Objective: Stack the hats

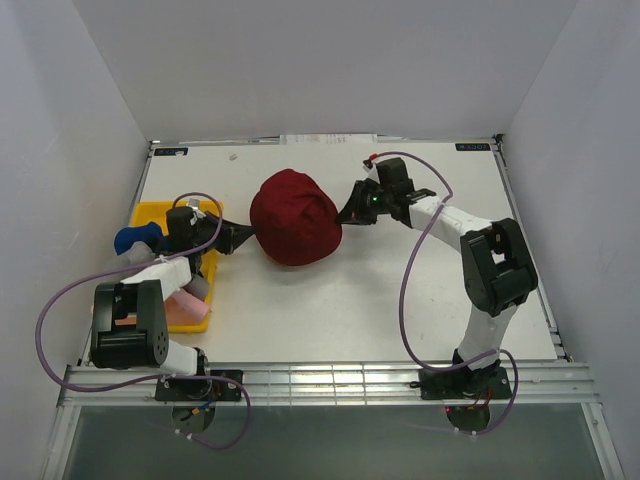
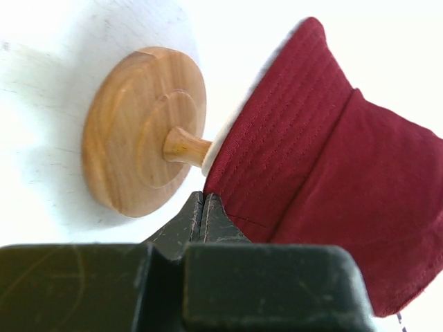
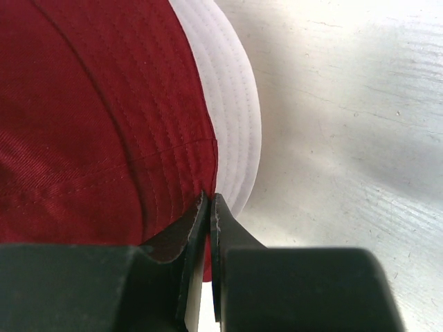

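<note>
Dark red hat: mid-table, domed over a wooden stand, directly between the two claws.
White brim: shows just beneath the red brim.
Right gripper: clamped on the hat's right brim, red cloth between its fingers.
Left gripper: fingers pressed together, tips at the hat's left hem; whether cloth is caught cannot be told.
Yellow tray: table's left edge, partly under the left arm, holding a navy hat and a pink hat.

You can read nothing here: on the tabletop, the far-left corner label and far-right corner label are too small
</note>
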`<state>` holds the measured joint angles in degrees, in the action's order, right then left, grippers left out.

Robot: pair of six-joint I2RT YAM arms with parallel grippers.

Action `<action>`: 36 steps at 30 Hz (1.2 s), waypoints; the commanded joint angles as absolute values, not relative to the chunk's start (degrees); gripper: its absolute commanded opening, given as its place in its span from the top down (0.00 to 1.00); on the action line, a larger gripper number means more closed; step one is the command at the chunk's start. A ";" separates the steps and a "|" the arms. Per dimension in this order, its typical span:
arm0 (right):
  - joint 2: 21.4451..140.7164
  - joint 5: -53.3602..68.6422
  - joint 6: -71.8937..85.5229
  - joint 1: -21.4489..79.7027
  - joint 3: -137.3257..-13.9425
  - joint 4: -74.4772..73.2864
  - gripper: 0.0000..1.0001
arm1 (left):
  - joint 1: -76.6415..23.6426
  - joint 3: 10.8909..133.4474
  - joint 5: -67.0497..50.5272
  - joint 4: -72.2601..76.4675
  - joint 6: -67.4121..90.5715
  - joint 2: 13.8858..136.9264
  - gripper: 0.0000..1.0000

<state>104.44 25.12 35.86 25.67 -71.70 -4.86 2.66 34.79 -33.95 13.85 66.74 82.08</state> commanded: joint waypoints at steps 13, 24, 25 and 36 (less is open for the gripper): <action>106.96 21.45 32.26 26.10 -78.57 -12.65 0.92 | 3.08 40.51 -23.82 -7.11 56.87 85.25 1.00; 111.79 20.21 30.85 26.19 -83.93 -15.73 0.92 | 3.08 42.45 -21.89 -11.86 53.18 88.77 1.00; 112.14 20.21 30.68 26.10 -84.11 -15.73 0.92 | 3.08 42.97 -22.06 -11.95 53.00 88.77 1.00; 112.94 20.21 30.06 26.10 -82.00 -15.65 0.92 | 3.08 44.91 -23.29 -12.83 51.95 88.51 1.00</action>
<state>111.28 23.97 32.56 26.70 -83.18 -11.51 2.46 44.88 -29.32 -7.14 55.13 87.35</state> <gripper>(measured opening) 0.084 0.008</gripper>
